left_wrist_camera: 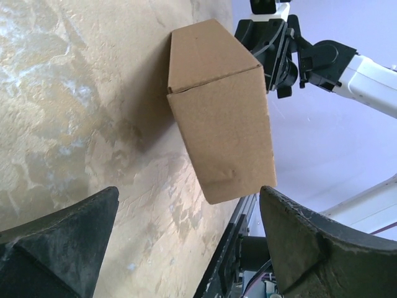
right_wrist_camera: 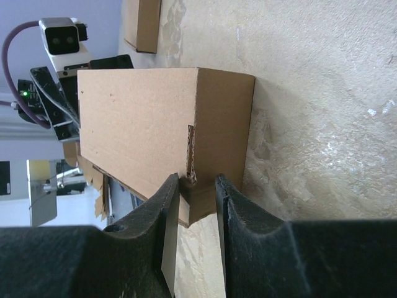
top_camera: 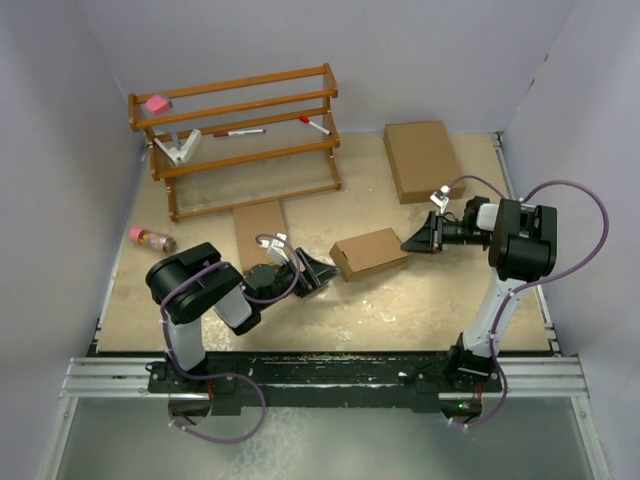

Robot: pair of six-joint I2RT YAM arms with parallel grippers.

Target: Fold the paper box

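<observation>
Locate paper box [top_camera: 370,253], folded, on tabletop [top_camera: 420,300] at frame centre, with long axis running lower left to upper right. Note right tool [top_camera: 413,240] part shut at upper-right end. Note left tool [top_camera: 322,270] spread wide, just short of lower-left end, facing along that axis. Treat both approaches as unobstructed. Disregard flat carton [top_camera: 422,158] upper right, cardboard sheet [top_camera: 260,228] and wooden rack [top_camera: 240,130] upper left: all well apart.

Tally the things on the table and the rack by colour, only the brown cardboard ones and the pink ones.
Brown cardboard: 3 (paper box, large flat box, flat piece)
Pink: 2 (block, bottle)
Total: 5
</observation>
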